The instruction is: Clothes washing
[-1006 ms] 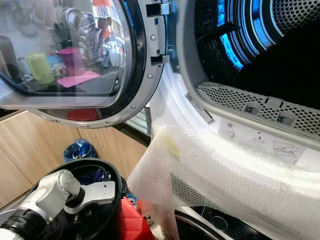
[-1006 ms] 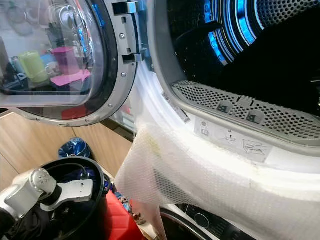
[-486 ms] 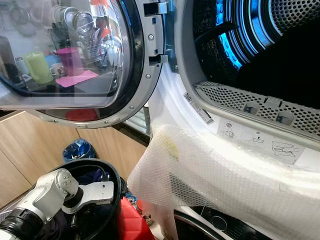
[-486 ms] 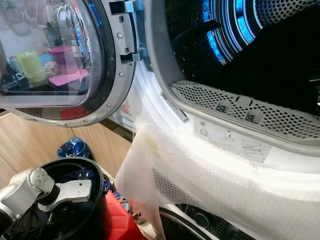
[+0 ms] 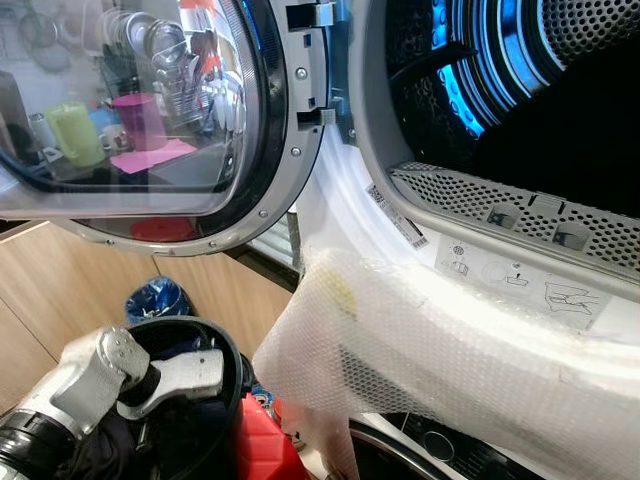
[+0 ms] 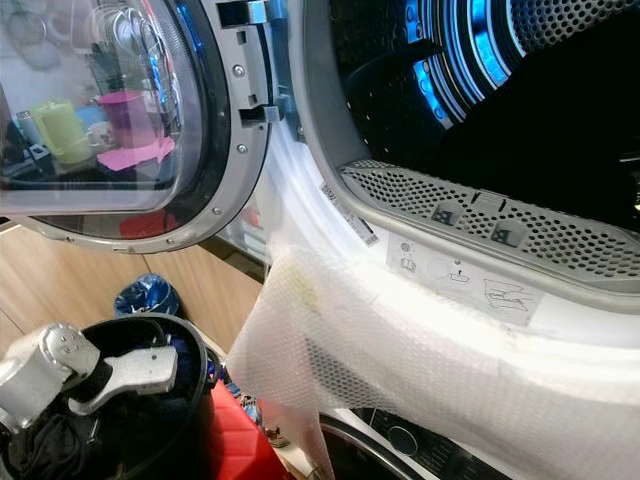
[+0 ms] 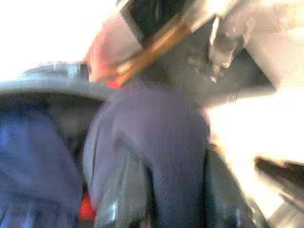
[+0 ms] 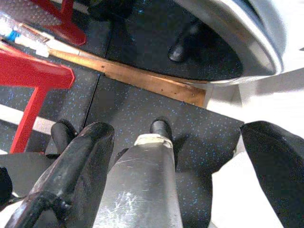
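Lifting a dark garment up out of the black laundry basket [image 5: 215, 335] with your left arm.
Your left gripper [image 7: 142, 190] holds the dark garment up near the basket's rim. The open washer drum [image 5: 520, 90] waits above, with bubble wrap [image 5: 420, 350] over its rim. Your right gripper's fingers [image 8: 80, 161] are spread wide, holding nothing.

Your left arm [image 5: 85, 385] sat low at about seven o'clock, its silver wrist angled toward three o'clock and its gripper end dipped out of sight. Your right gripper [image 8: 190, 161] hung idle, pointing down, black fingers [image 8: 78, 166] spread apart.
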Robot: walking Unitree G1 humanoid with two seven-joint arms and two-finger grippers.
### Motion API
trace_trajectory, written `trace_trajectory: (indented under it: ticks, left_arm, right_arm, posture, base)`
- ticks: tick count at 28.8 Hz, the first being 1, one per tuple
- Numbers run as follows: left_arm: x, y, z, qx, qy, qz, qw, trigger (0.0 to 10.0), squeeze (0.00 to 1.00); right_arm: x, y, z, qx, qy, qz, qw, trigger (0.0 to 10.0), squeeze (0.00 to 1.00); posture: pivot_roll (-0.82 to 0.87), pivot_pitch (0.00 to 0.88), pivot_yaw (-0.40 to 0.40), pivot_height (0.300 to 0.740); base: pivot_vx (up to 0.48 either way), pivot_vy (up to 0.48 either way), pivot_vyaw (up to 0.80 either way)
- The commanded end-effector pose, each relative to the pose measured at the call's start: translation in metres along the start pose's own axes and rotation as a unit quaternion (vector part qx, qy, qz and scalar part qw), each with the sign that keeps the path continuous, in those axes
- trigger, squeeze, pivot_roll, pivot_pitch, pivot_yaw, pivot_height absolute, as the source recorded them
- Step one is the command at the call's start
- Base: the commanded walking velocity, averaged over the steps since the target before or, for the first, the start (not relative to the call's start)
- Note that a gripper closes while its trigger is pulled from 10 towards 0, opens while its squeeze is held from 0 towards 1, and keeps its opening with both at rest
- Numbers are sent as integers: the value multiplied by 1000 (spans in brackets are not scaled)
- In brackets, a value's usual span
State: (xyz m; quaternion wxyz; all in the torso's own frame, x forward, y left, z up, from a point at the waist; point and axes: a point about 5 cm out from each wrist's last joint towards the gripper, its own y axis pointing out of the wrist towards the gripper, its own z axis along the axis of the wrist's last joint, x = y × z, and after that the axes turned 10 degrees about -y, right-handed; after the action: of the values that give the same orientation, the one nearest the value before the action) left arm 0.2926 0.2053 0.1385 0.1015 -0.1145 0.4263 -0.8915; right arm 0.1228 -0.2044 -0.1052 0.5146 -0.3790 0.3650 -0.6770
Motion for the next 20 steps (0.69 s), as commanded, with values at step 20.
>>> trace_trajectory:
  ticks: [20]
  left_arm:
    - [44, 2, 175, 353, 146, -310, 870, 0, 0]
  right_arm:
    - [-5, 1, 5, 5, 15, 3, 1000, 10000, 0]
  posture:
    - [74, 0, 120, 740]
  base:
    - [0, 0, 0]
